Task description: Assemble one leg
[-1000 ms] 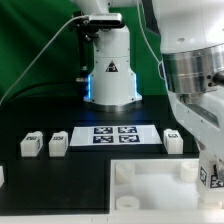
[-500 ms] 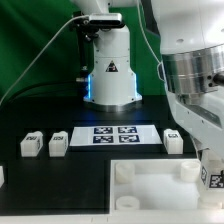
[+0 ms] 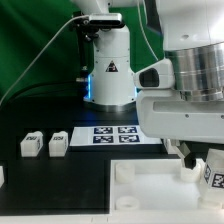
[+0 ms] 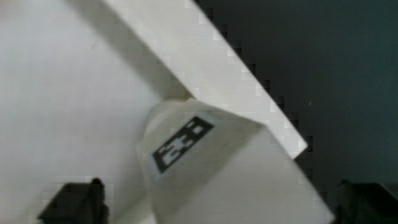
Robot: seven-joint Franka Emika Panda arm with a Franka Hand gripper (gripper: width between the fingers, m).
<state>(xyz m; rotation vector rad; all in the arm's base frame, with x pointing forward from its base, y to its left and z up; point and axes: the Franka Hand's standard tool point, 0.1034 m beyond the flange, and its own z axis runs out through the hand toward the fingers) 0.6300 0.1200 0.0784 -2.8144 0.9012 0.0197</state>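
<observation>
The leg (image 4: 199,135), a small white block with a black-and-white tag, stands in the corner of the large white tray-like piece (image 4: 63,90). In the wrist view it sits between my two dark fingertips (image 4: 73,203), which stand wide apart with gaps on both sides. My gripper (image 4: 217,205) is open over it. In the exterior view the gripper (image 3: 203,163) hangs at the lower right, just above this leg (image 3: 214,175) at the right edge of the tray-like piece (image 3: 150,190).
Two more legs (image 3: 31,145) (image 3: 57,144) stand at the exterior view's left, and another (image 3: 2,176) shows at the left edge. The marker board (image 3: 108,133) lies behind the tray-like piece. The robot base (image 3: 110,75) stands at the back.
The arm has turned and its wide body now reaches farther left in the exterior view, partly covering the leg that stood right of the marker board. The tagged leg at lower right has tilted to the right.
</observation>
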